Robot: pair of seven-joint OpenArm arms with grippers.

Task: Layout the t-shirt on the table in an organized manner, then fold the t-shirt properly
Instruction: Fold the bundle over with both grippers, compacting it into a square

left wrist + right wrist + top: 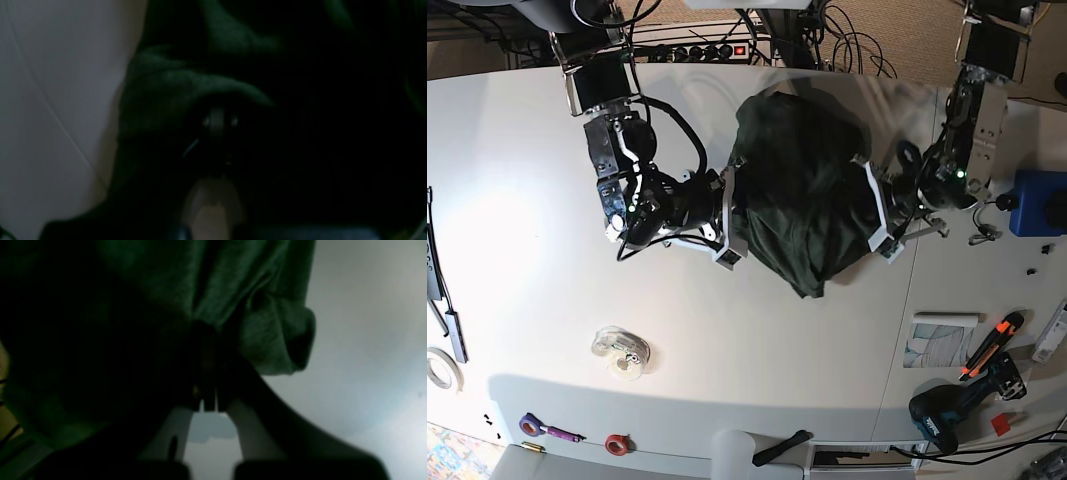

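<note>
The table [757,350] is white, with a seam running down its right part. The t-shirt [802,195] hangs bunched in a dark green mass between the two arms, above the table's far middle. The right gripper [208,340] is clamped on a gathered fold of the shirt. The left gripper [218,115] is likewise closed on the cloth, its tips buried in dark fabric.
</note>
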